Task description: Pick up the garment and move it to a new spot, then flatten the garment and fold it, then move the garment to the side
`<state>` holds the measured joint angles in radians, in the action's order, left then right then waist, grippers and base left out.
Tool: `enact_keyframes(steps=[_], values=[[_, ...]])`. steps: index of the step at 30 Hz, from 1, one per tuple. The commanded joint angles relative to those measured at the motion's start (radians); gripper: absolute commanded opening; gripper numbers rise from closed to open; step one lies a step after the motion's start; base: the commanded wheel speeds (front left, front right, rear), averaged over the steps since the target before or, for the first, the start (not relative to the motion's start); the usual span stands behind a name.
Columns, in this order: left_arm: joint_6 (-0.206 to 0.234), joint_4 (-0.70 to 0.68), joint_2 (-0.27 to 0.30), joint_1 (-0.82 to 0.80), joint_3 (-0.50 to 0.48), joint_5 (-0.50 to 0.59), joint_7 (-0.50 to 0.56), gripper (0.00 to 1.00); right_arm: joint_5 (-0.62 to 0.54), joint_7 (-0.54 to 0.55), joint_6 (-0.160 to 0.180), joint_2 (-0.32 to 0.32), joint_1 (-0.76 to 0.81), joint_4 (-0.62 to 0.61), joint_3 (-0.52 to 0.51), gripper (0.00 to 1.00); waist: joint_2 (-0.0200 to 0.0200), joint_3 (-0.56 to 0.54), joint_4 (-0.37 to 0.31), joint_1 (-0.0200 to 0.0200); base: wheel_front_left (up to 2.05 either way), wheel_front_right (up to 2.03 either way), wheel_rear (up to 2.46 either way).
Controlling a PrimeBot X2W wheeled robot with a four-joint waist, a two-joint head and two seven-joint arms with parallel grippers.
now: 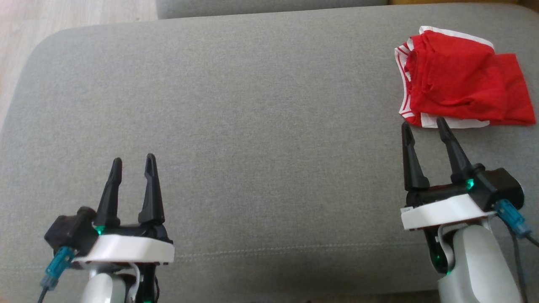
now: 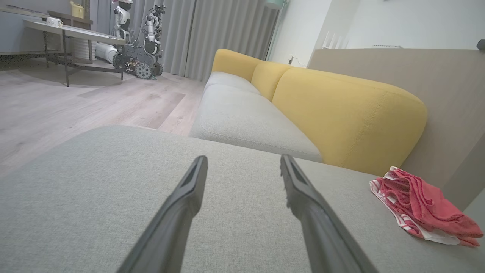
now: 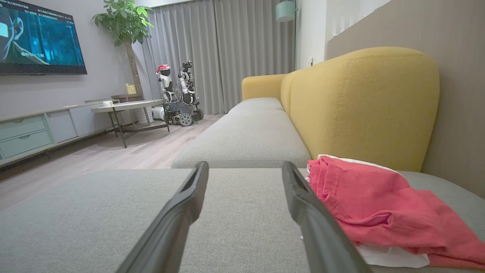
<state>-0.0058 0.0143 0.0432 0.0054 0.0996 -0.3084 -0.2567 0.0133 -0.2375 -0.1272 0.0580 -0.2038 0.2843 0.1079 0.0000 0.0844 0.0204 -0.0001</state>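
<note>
The folded red fabric garment with white trim (image 1: 459,80) lies at two o'clock on the grey upholstered cushion (image 1: 252,126). The right gripper (image 1: 423,123), at four o'clock, is spread wide and empty, with its tips at the garment's near edge. The left gripper (image 1: 134,160), at seven o'clock, is equally wide and empty.

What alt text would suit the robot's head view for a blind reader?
A folded red garment with white trim lies at the right of a grey cushion. The open right hand is by its near edge; the open left hand sits lower left.
</note>
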Motion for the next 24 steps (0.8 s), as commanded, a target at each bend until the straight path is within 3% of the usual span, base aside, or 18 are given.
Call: enact_keyframes(steps=[1,11,23,24], values=[[-0.006,-0.029,0.007,-0.042,-0.032,-0.014,-0.005,1.0,0.009,-0.012,-0.003,-0.008,-0.023,-0.035,0.031,1.0,0.0,0.001,0.0,0.0001,0.0,0.0,0.0],[-0.042,-0.048,0.007,-0.034,-0.062,-0.034,-0.005,1.0,0.022,-0.017,-0.003,-0.008,-0.028,-0.028,0.037,1.0,0.0,-0.003,0.0,0.0001,0.0,0.0,0.0],[-0.048,-0.074,0.007,-0.025,-0.082,-0.062,-0.005,1.0,0.037,-0.019,-0.003,-0.008,-0.023,-0.024,0.046,1.0,0.0,-0.009,0.004,0.0001,0.0,0.0,0.0],[-0.047,-0.039,0.0,0.002,-0.048,-0.059,0.0,0.0,0.031,-0.007,0.0,0.0,0.0,0.007,0.02,0.0,0.0,-0.009,0.004,0.0001,0.0,0.0,0.0]])
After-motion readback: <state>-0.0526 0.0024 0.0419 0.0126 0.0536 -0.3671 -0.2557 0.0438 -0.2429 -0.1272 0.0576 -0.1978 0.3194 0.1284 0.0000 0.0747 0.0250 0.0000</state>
